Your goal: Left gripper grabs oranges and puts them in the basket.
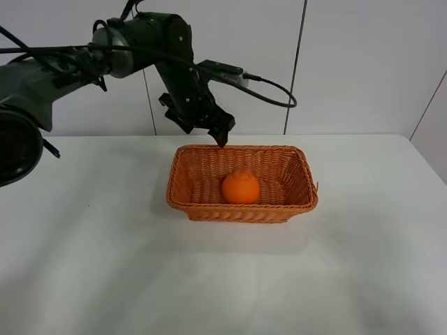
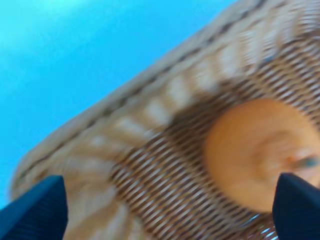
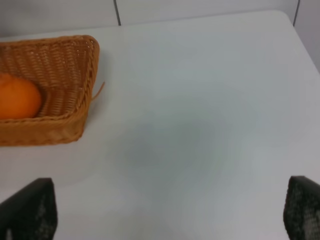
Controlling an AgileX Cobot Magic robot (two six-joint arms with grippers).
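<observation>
The orange (image 1: 241, 187) lies inside the wicker basket (image 1: 293, 199) at the middle of the white table. My left gripper (image 1: 219, 132) hangs above the basket's far rim, open and empty. In the blurred left wrist view the orange (image 2: 255, 152) sits on the basket's woven floor (image 2: 150, 170), and the two dark fingertips (image 2: 37, 210) stand wide apart. My right gripper (image 3: 170, 220) is open and empty over bare table right of the basket; its fingertips (image 3: 27, 210) show at the frame corners. The basket (image 3: 75, 75) and orange (image 3: 17, 97) show in the right wrist view.
The white table (image 1: 105, 244) stretches around the basket. A tiled white wall (image 1: 349, 63) stands behind. The left arm's black cable (image 1: 269, 91) loops above the basket's far side. The table's right edge runs near the wall corner.
</observation>
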